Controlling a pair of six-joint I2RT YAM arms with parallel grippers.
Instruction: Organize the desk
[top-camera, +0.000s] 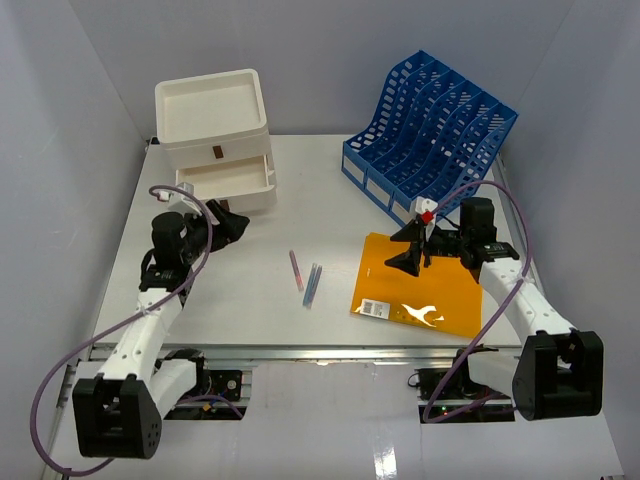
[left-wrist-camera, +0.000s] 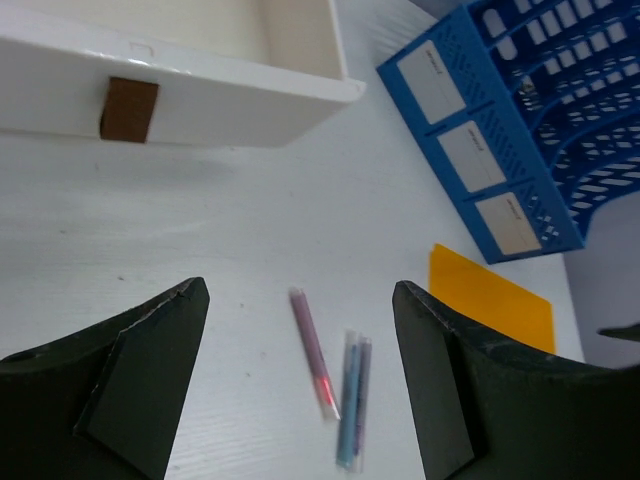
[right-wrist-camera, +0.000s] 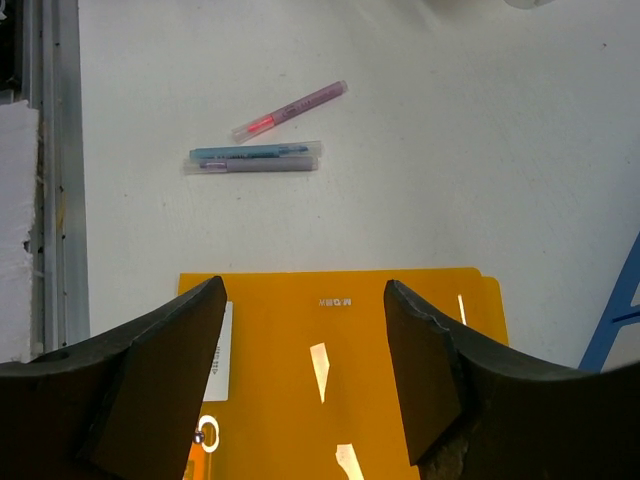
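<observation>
Barely started, got pens (top-camera: 312, 285) and orange folder (top-camera: 400, 292) lying loose on the desk (top-camera: 240, 300) — plus left pincer (left-wrist-camera: 298, 290) and right pincer (right-wrist-camera: 303, 285) both spread wide, gripping nothing.

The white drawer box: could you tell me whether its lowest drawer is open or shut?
Open: the lowest drawer juts forward from the white drawer box, its bare interior showing from above.

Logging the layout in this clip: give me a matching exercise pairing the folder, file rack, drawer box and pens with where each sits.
1 orange folder
2 blue file rack
3 white drawer box
4 pens

A far left, one drawer pulled out
B middle, lying loose
C far right, standing upright
D near right, lying flat

Pairs: 1-D, 2-C, 3-A, 4-B
</observation>
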